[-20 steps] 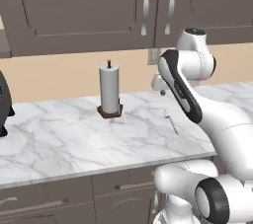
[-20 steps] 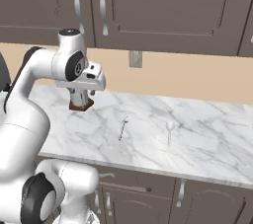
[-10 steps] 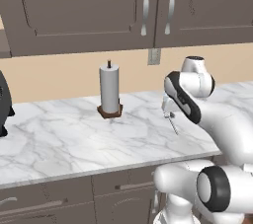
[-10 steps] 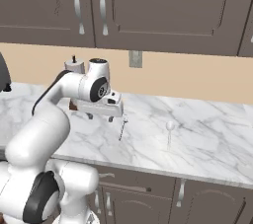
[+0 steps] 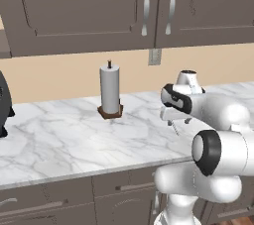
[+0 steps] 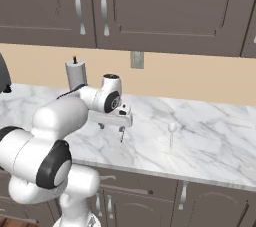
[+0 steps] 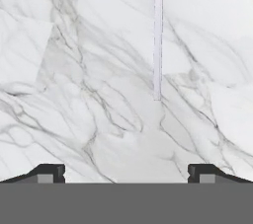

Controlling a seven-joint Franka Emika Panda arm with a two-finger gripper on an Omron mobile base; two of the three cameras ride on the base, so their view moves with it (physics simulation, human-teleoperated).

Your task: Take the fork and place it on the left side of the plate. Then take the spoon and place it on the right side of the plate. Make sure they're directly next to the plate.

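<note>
The fork (image 7: 158, 45) lies flat on the white marble counter (image 5: 59, 140); in the hand view its slim handle runs up from the middle and its head is cut off at the top edge. My gripper (image 7: 126, 172) hangs low over the counter just short of the handle's end, open, with nothing between its fingertips (image 7: 49, 171). From the right base view the gripper (image 6: 111, 125) hovers above the fork (image 6: 121, 136), and the spoon (image 6: 171, 133) lies apart to the right. In the left base view the gripper (image 5: 177, 121) covers most of the fork (image 5: 176, 130). The plate is out of view.
A paper towel roll (image 5: 110, 90) stands upright on a brown base at the back of the counter, left of the gripper. A dark appliance (image 5: 4, 105) sits at the far left. The counter's front edge runs close below the fork. Cabinets hang above.
The arm has swung away from the paper towel roll and dropped low over the fork. The jaws have spread a little wider. Fork and spoon have not moved.
</note>
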